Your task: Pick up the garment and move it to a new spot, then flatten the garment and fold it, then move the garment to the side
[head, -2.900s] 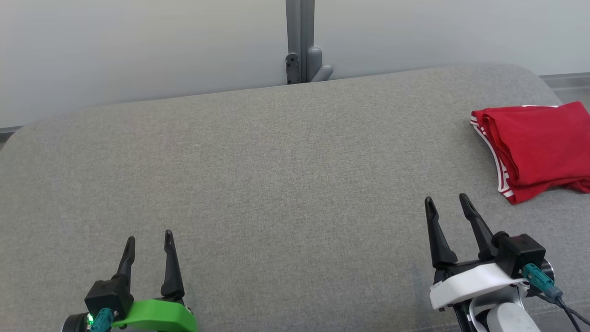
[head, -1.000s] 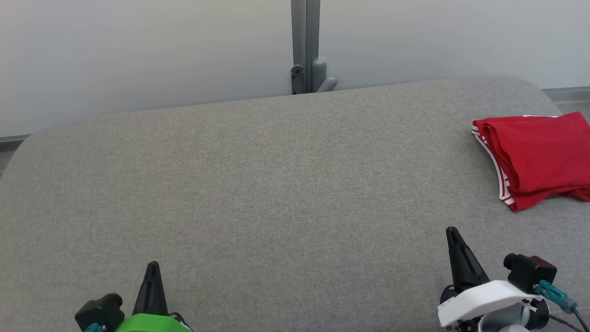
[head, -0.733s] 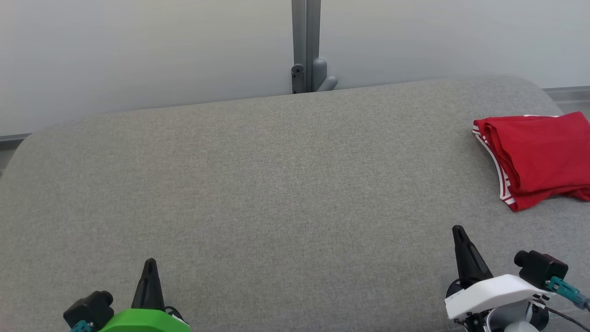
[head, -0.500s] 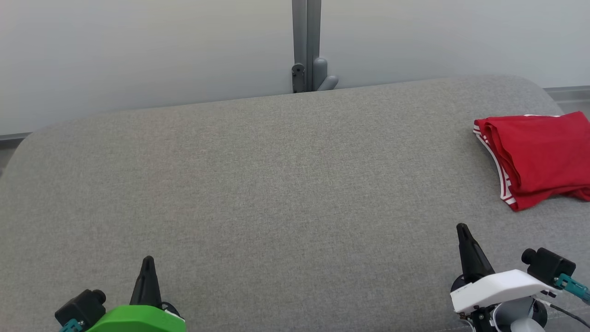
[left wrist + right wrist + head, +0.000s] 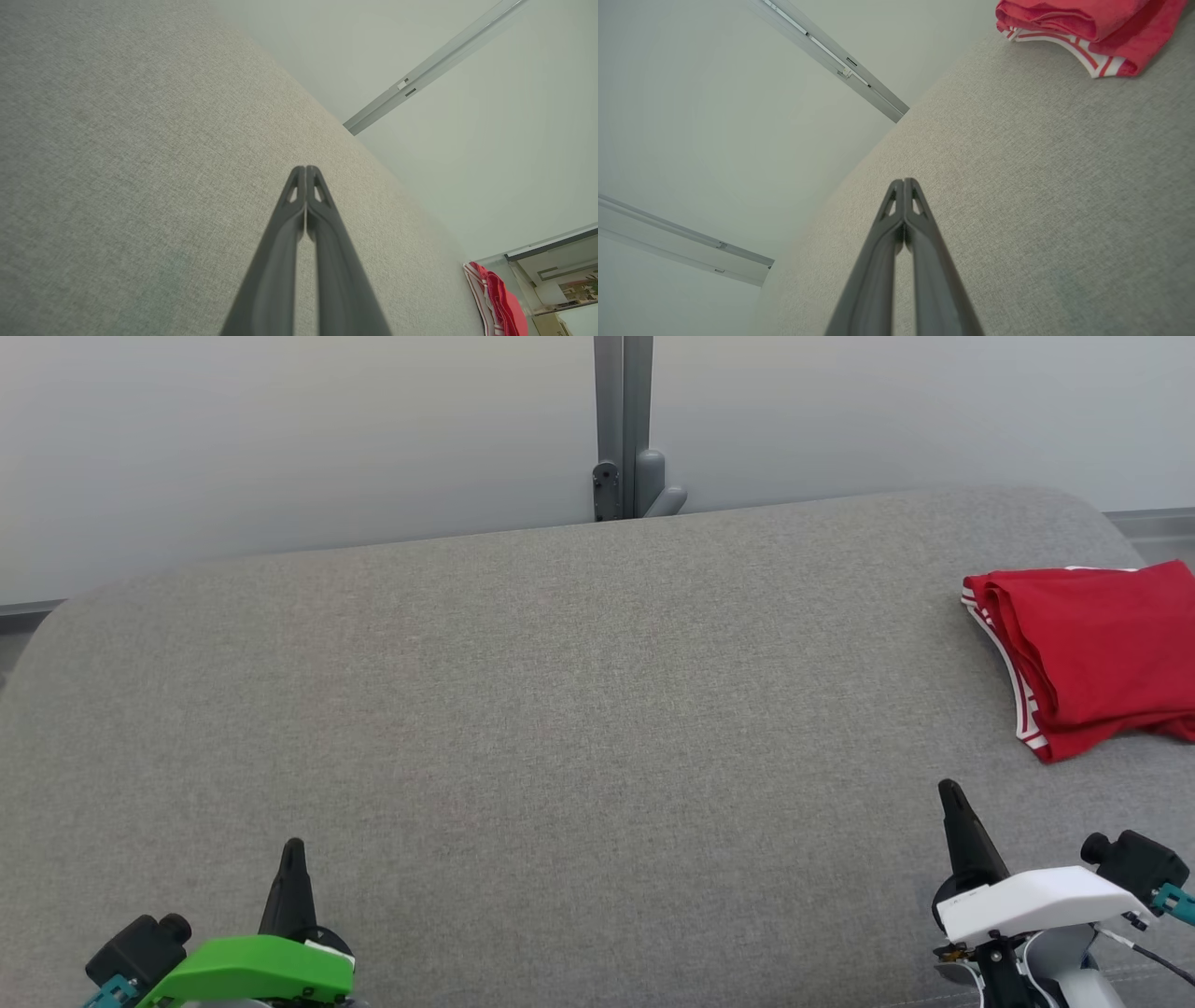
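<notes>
Nearest the head camera, the left gripper [image 5: 292, 847], on its green mount, sits at the lower left. In the left wrist view its two dark fingers [image 5: 280, 261] are pressed together at the tips, with nothing between them. The right gripper [image 5: 950, 791], on a white mount, sits at the lower right. It is likewise clenched and empty, its fingers [image 5: 924, 261] meeting at the tips in the right wrist view. Both point away from the robot over the grey upholstered cushion [image 5: 560, 709]. Neither tip touches the fabric; they are held well above it.

Farther out and to the right lies the red garment [image 5: 1092, 644], folded into a thick bundle with white-striped trim along its left and near edges. It rests on the cushion close to the right end, partly cut off by the head view's right edge. It is ahead of the right gripper and to its right, apart from the fingertips, with bare grey fabric between them. It is well apart from the left gripper, across most of the cushion's width. In the right wrist view the garment [image 5: 1073, 18] fills the upper right corner, beyond the fingertips.

Behind the cushion's far edge stands a pale wall with a grey vertical post [image 5: 624, 429] near the middle.
</notes>
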Controlling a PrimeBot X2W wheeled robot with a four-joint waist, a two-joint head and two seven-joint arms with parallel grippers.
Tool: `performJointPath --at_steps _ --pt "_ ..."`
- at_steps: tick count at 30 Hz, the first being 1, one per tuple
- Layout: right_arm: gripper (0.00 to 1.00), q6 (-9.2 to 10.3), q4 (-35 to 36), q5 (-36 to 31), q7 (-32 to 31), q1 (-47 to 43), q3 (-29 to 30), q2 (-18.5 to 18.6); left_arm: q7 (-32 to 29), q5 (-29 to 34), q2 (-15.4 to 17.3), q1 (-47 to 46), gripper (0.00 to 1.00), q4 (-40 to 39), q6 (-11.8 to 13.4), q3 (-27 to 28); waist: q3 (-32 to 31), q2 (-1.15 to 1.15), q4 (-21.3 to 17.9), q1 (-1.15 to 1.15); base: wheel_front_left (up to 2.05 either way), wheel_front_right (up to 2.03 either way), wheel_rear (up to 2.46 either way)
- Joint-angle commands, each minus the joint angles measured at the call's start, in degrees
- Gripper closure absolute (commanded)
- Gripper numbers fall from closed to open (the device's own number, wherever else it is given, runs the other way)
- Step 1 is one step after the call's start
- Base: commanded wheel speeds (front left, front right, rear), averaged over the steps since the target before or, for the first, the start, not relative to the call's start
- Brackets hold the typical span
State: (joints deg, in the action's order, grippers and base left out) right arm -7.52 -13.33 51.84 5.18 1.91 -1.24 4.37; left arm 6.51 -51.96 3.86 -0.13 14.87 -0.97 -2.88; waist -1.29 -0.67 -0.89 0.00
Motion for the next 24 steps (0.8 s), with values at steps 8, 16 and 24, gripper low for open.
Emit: performJointPath --at_steps 8,16,24 --pt "1.00 0.01 0.01 6.99 -1.94 2.20 1.32 0.55 -1.49 -6.83 -0.12 -2.47 1.00 -0.85 -1.23 1.27 0.15 0.27 0.10 0.00 0.00 0.00 0.00" --pt "1.00 0.01 -0.35 12.03 -3.53 2.82 2.26 0.62 -2.66 -11.73 -0.23 -3.03 1.00 -0.88 -2.03 2.03 0.30 0.31 0.18 0.00 0.00 0.00 0.00" --pt "1.00 0.01 -0.69 16.70 -5.01 3.37 3.18 0.64 -3.69 -16.05 -0.33 -3.64 1.00 -0.89 -2.80 2.70 0.44 0.35 0.27 0.00 0.00 0.00 0.00"
